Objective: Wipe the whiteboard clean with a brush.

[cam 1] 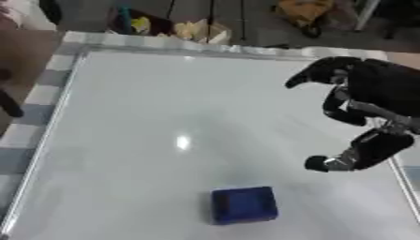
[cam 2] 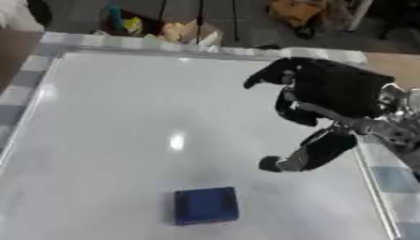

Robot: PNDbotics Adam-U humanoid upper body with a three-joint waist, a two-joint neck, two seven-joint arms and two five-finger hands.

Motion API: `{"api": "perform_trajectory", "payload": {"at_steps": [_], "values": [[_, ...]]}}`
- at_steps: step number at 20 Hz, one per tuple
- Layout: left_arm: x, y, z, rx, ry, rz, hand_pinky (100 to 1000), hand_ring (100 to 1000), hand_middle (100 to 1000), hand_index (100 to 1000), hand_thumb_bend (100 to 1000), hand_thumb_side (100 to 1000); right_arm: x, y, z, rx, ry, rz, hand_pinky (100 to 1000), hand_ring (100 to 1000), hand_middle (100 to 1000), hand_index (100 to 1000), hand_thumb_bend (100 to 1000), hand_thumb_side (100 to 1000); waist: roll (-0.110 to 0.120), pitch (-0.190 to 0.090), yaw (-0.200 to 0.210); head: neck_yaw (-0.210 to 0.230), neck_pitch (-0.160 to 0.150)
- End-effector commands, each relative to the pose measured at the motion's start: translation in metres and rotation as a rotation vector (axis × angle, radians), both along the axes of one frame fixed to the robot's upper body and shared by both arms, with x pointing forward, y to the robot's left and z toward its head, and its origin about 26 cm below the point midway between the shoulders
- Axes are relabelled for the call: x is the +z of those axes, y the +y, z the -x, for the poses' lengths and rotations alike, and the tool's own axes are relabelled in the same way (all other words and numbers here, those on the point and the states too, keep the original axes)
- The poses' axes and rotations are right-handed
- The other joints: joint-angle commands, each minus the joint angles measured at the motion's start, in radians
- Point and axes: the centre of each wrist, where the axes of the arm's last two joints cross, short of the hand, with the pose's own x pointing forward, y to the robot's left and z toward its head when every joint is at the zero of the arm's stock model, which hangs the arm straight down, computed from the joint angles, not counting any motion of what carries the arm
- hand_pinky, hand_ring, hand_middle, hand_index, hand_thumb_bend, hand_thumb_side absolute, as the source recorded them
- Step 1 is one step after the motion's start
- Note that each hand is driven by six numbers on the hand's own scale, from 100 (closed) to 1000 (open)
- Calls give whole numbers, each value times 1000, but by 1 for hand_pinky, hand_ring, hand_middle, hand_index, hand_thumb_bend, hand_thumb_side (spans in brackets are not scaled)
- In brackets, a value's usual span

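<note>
A white whiteboard with a silver frame fills most of the view and lies flat; no marks show on it. A dark blue block-shaped brush lies on the board near its front edge, a little right of centre. My right hand hovers above the board's right side, behind and to the right of the brush and apart from it. Its fingers are spread and bent, its thumb points down and left, and it holds nothing. Only the fingertips of my left hand show, at the left edge.
A checked cloth lies under the board and shows along the left and far edges. Beyond the far edge are cardboard boxes and a yellow object on the floor.
</note>
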Motion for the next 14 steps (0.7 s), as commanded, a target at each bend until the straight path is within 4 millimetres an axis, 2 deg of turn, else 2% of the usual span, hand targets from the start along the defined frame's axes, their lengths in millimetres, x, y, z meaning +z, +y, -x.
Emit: {"api": "perform_trajectory", "payload": {"at_steps": [1,5,7,14], "values": [[7,0,3,-11,-28,-15,377,672,553,639,121,949,8,3,3,-1,27,41,891,873,809,100,515,628,2,-26,1,-4,-4],[7,0,3,-15,-25,-17,377,673,553,638,121,949,4,12,2,-11,68,57,890,887,819,100,524,622,2,-25,1,-6,-1],[7,-1,3,-17,-25,-17,377,673,553,638,121,949,2,18,2,-26,87,72,877,880,807,100,498,596,3,-25,3,-8,0],[7,-2,3,-24,-23,-17,376,673,553,638,120,950,-12,34,1,-42,183,94,872,860,797,100,521,536,2,-23,9,-12,2]]}}
